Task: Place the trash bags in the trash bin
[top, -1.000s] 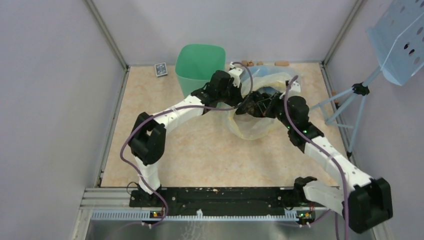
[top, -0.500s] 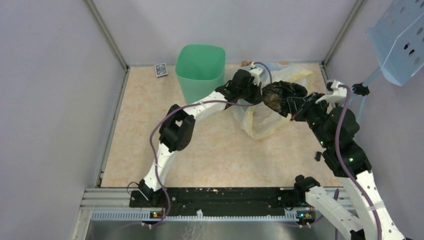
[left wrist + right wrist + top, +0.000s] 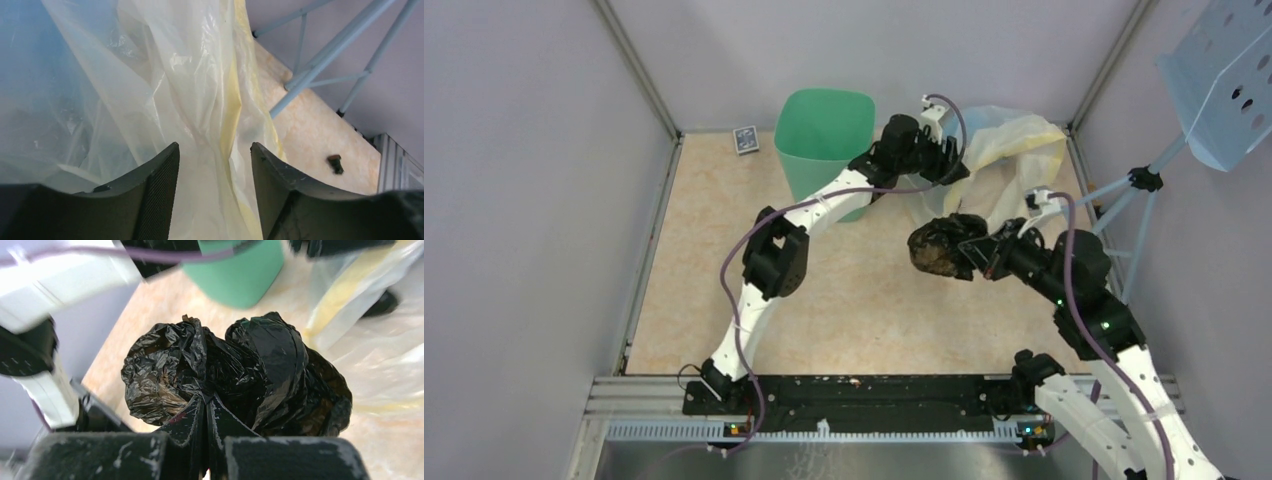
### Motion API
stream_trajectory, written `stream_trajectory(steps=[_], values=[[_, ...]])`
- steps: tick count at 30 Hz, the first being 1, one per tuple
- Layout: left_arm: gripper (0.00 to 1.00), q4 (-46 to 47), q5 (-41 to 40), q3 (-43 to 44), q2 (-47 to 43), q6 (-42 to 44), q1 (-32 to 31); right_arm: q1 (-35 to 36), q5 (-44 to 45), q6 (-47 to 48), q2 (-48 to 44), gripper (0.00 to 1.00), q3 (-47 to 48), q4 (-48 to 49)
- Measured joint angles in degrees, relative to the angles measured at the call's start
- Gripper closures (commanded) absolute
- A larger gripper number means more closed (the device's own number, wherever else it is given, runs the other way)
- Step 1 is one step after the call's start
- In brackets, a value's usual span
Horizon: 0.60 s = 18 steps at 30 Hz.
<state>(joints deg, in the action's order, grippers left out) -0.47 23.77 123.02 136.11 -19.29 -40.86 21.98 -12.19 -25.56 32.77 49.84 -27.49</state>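
Observation:
The trash bag (image 3: 937, 248) is a crumpled glossy black bundle hanging above the floor right of centre; my right gripper (image 3: 980, 256) is shut on a pinch of it. The right wrist view shows the black bag (image 3: 235, 365) bunched around the closed right gripper (image 3: 206, 399). The mint-green trash bin (image 3: 822, 128) stands upright at the back, left of the bag, and appears as the bin (image 3: 240, 275) beyond it. My left gripper (image 3: 952, 160) is open to the right of the bin. In its wrist view the left gripper (image 3: 214, 148) hovers over clear yellowish plastic with nothing pinched.
A clear and yellowish plastic bag (image 3: 1016, 150) lies slumped at the back right. A small card box (image 3: 745, 139) sits left of the bin. A blue stand (image 3: 1124, 205) with a perforated panel (image 3: 1224, 80) occupies the right side. A small dark item (image 3: 335, 163) lies on the floor.
My right gripper has drawn the black bag out of the clear bag, leftward and toward the near side. My left gripper has opened, let go of the clear plastic and moved back.

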Motion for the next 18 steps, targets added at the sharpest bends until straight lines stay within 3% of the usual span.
stream_trajectory(steps=[6, 13, 14, 16, 18], values=[[0.1, -2.8, 2.0, -11.8, -14.0, 0.7, 0.0, 0.0, -11.9, -2.5, 1.8, 1.0, -11.8, 6.6], [0.02, -8.6, 0.1, -21.9, -36.5, 2.7, -0.1, 7.0, -13.1, -5.7, 9.5, 0.98, -17.3, 17.1], [0.01, -9.1, -0.6, -23.7, -39.1, 3.0, -0.1, 9.7, -11.9, -5.7, 10.9, 0.87, -17.3, 18.6], [0.01, -11.1, -2.3, -29.7, -46.4, 3.4, 0.0, 13.9, -9.9, -5.6, 12.9, 0.54, -17.1, 20.5], [0.01, -11.7, -4.2, -37.2, -53.5, 3.4, 0.0, 17.6, -7.6, -5.3, 14.8, 0.34, -17.1, 22.0]])
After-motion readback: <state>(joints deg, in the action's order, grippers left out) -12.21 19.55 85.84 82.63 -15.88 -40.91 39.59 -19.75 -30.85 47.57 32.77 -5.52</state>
